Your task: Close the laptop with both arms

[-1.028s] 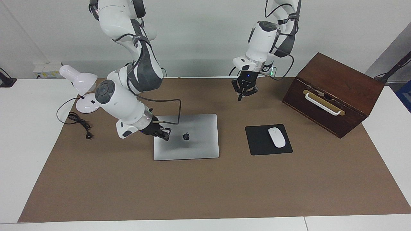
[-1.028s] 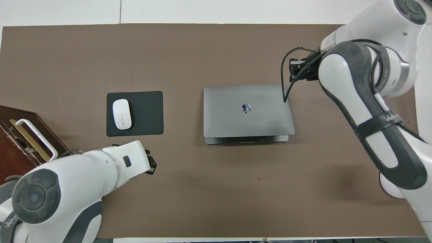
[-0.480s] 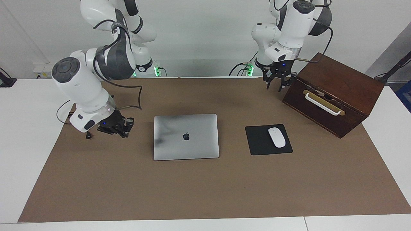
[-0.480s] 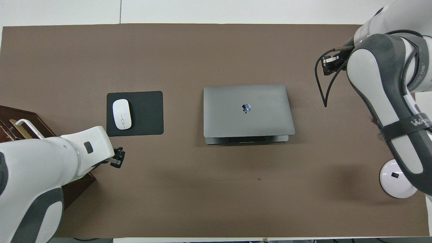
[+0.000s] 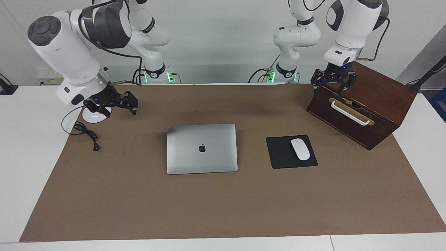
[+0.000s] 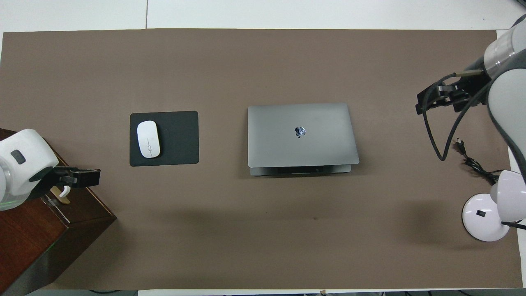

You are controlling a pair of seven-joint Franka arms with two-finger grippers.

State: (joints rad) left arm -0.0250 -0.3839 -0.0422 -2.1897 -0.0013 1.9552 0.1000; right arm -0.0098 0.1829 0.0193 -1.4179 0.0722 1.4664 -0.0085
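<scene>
The silver-grey laptop (image 5: pixel 202 148) (image 6: pixel 302 133) lies in the middle of the brown mat with its lid still ajar and the dark logo facing up. My right gripper (image 5: pixel 118 106) (image 6: pixel 429 102) hangs open and empty above the mat toward the right arm's end, well apart from the laptop and close to the lamp. My left gripper (image 5: pixel 333 85) (image 6: pixel 92 177) is open and empty over the near top edge of the wooden box. Neither gripper touches the laptop.
A black mouse pad (image 5: pixel 278 153) (image 6: pixel 181 137) with a white mouse (image 5: pixel 300 149) (image 6: pixel 148 139) lies beside the laptop toward the left arm's end. The brown wooden box (image 5: pixel 376 90) (image 6: pixel 37 230) with a white handle stands past it. A white desk lamp (image 5: pixel 94 116) (image 6: pixel 483 218) and its black cable (image 5: pixel 85 134) (image 6: pixel 472 164) sit at the right arm's end.
Both arms have drawn back and up from the laptop, the right one off its lid toward the lamp, the left one toward the wooden box. Both grippers have gone from shut to open.
</scene>
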